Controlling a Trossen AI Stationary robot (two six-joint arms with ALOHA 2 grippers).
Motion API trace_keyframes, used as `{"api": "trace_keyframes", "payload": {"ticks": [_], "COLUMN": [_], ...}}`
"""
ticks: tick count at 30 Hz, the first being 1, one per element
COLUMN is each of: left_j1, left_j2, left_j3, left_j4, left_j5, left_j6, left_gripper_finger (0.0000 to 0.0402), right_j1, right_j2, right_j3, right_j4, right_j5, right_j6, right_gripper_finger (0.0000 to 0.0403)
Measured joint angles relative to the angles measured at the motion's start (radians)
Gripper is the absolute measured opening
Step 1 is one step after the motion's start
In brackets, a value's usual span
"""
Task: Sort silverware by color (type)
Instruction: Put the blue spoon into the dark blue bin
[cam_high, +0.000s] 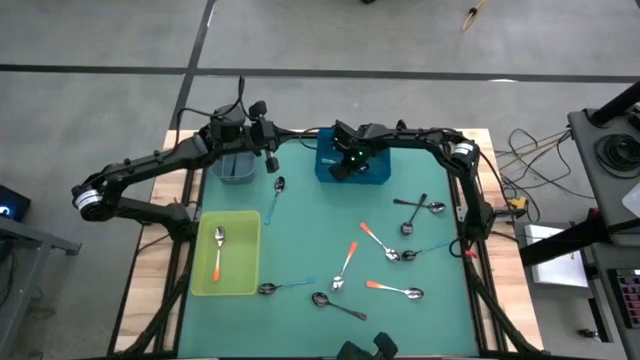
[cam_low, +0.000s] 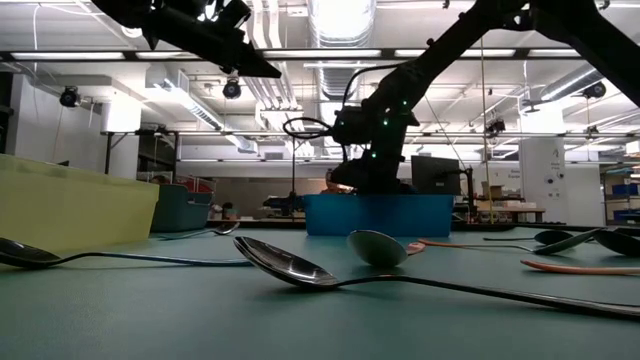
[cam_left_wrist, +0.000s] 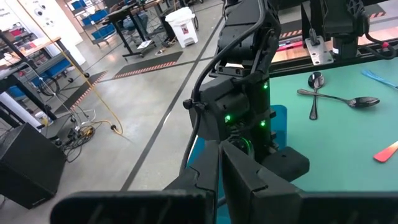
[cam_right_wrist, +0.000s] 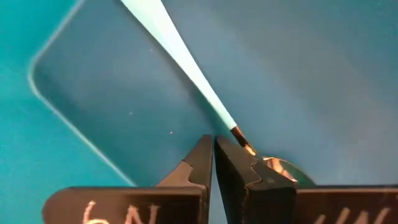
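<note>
Nearest the bottom edge of the high view, a dark metal spoon (cam_high: 338, 305) lies on the green mat (cam_high: 300, 250), with a light blue spoon (cam_high: 283, 287) just to its left and an orange spoon (cam_high: 393, 290) to its right. At the lower left, the yellow-green bin (cam_high: 227, 253) holds 1 orange spoon (cam_high: 219, 252), so that color is only begun. Toward the middle of the frame, 2 more orange spoons (cam_high: 345, 266) lie close together, and a light blue spoon (cam_high: 430, 248) sits to their right near the mat's edge. Above these, at the right, 2 crossed dark spoons (cam_high: 418, 208) wait, and left of center another light blue spoon (cam_high: 276, 196) lies below the grey bin (cam_high: 234, 167), which holds a dark spoon. At the top center, the right gripper (cam_high: 345, 165) hangs over the blue bin (cam_high: 354, 163); in its wrist view its fingers (cam_right_wrist: 205, 165) are shut beside the neck of a light blue spoon (cam_right_wrist: 180, 59) whose handle stretches across the bin floor, so this 1 is in its bin and already released. At the upper left, the left gripper (cam_high: 268, 140) waits, closed and empty, beside the grey bin. By my reading the sort is early: 3 spoons placed, and 9 on the mat left to do.
</note>
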Motion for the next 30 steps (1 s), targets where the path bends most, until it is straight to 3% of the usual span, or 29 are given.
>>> {"api": "trace_keyframes", "payload": {"ticks": [7,16,25,30], "left_j1": [0.000,0.000,0.000,0.000], "left_j2": [0.000,0.000,0.000,0.000], "left_j3": [0.000,0.000,0.001,0.001], "left_j4": [0.000,0.000,0.000,-0.001], "left_j5": [0.000,0.000,0.000,0.000], "left_j6": [0.000,0.000,-0.005,-0.007], "left_gripper_finger": [0.0000,0.0000,0.0000,0.0000], "right_j1": [0.001,0.000,-0.028,-0.027], "right_j2": [0.000,-0.002,-0.002,-0.011], "right_j3": [0.000,0.000,0.001,0.006], "right_j4": [0.040,0.080,0.148,0.079], "right_j5": [0.014,0.197,0.203,0.195], "right_j6": [0.000,-0.022,-0.046,-0.185], "right_gripper_finger": [0.0013,0.0013,0.0013,0.0013]}}
